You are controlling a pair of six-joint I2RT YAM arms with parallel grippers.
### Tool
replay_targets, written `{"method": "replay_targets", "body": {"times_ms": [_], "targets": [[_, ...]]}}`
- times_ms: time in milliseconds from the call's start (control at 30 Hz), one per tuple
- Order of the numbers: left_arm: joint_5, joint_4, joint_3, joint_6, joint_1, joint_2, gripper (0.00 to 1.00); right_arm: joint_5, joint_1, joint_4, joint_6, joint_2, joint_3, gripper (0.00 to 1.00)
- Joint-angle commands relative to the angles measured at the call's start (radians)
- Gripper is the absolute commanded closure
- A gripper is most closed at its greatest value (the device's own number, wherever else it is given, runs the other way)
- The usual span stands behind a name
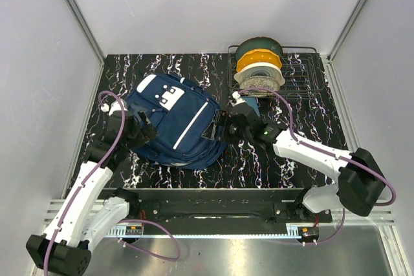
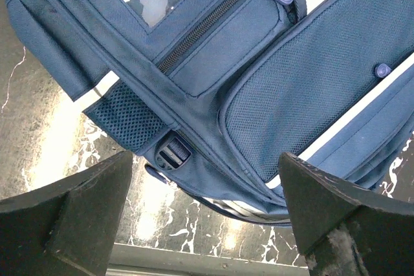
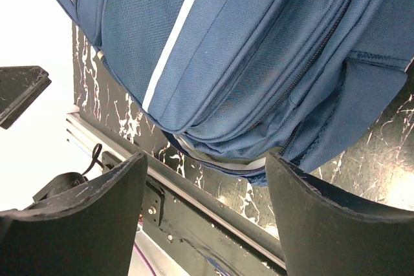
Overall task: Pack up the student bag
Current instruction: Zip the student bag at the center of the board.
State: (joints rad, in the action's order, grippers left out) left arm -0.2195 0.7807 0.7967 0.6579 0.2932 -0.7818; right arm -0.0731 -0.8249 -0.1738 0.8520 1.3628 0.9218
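The student bag (image 1: 174,121) lies flat on the table (image 1: 259,159), left of centre, its white-patched top toward the far left corner. An arm sits at each flank. The left end effector (image 1: 145,130) is at the bag's left edge, and the right end effector (image 1: 221,126) is at its right edge. That placement looks meant to let one arm steady the fabric while the other works an opening.

Both are spread wide and hold nothing. In the left wrist view the fingers (image 2: 71,218) frame the buckle (image 2: 171,154) and mesh pocket (image 2: 126,117) without touching them. In the right wrist view the side zip (image 3: 304,75) runs between the fingers and appears closed, so packing probably waits on opening it.

A wire rack (image 1: 304,82) at the back right holds plates and bowls standing on edge.
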Motion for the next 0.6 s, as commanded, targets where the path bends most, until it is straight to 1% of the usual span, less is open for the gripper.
{"method": "replay_targets", "body": {"times_ms": [0, 200, 567], "targets": [[0.092, -0.063, -0.011, -0.017, -0.063, 0.001, 0.01, -0.019, -0.016, 0.051, 0.001, 0.025, 0.017, 0.21], [0.097, -0.063, -0.031, -0.018, -0.094, 0.038, 0.01, -0.047, -0.028, 0.083, 0.022, 0.064, -0.011, 0.21], [0.112, -0.063, -0.047, -0.014, -0.103, 0.044, 0.01, -0.040, -0.033, 0.094, 0.021, 0.130, 0.035, 0.20]]}}
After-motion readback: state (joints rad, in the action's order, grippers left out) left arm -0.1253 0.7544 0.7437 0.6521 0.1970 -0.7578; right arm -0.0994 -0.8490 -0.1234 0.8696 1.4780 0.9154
